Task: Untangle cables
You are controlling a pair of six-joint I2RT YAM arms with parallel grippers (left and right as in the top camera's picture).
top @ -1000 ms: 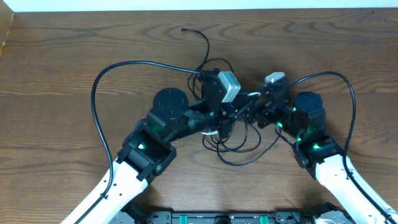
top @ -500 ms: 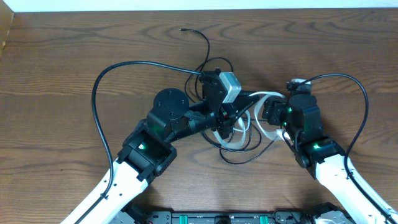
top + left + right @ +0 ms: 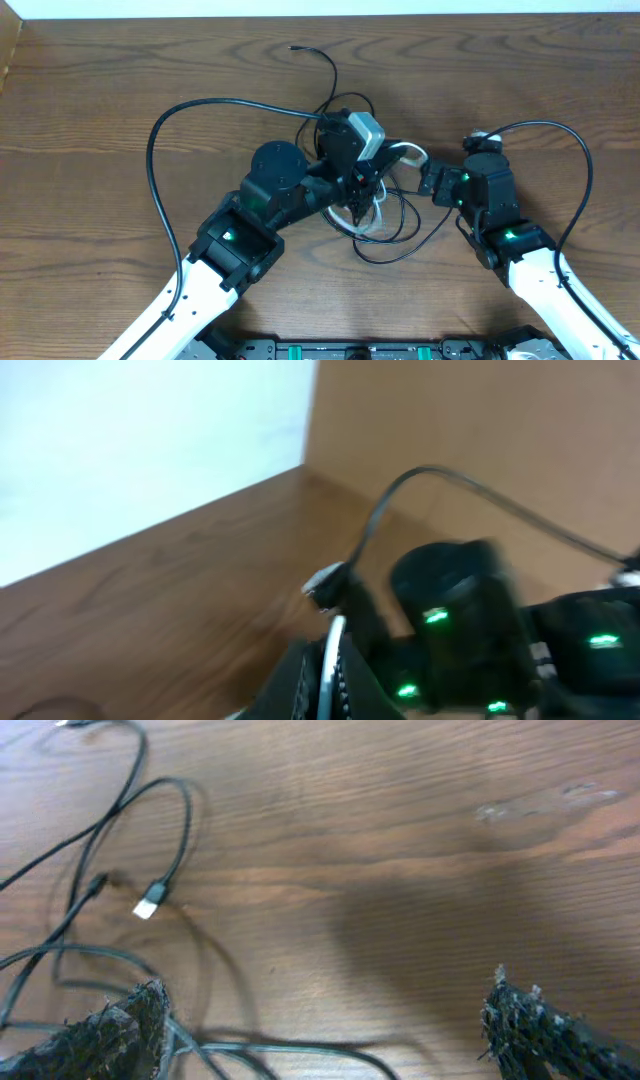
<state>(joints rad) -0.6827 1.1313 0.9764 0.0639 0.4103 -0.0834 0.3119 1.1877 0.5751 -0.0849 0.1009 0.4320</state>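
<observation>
On the wooden table [image 3: 90, 110], seen from overhead, the two arms meet near the middle. The left gripper [image 3: 360, 195] points toward 2 o'clock, right above the small tangle. Its fingers are pressed together, and the white cable [image 3: 408, 152] arches out from it toward 2 o'clock, with another white loop lying just below. The black cable [image 3: 333, 72] runs from a plug end at 12 o'clock down into the bundle, then spreads in loose loops toward 5 o'clock. The right gripper [image 3: 428, 180] sits just beside the bundle at 3 o'clock, apart from the white loop.

In the left wrist view, which is blurred, the left gripper [image 3: 328, 685] sits at the bottom edge. The white cable [image 3: 331, 645] rises as a pale strip from between its closed dark fingers. Beyond it at 3 o'clock stands the right arm [image 3: 455, 610], showing green lights, over the brown table [image 3: 150, 600].

In the right wrist view, the right gripper [image 3: 330, 1030] is spread wide, with one rough dark fingertip at 8 o'clock, the other at 4 o'clock, and black cable on the table [image 3: 400, 840] between them. The black cable [image 3: 186, 815] loops across the left side and passes by the left fingertip. A small pale plug [image 3: 148, 907] lies at 9 o'clock, flat on the wood.
</observation>
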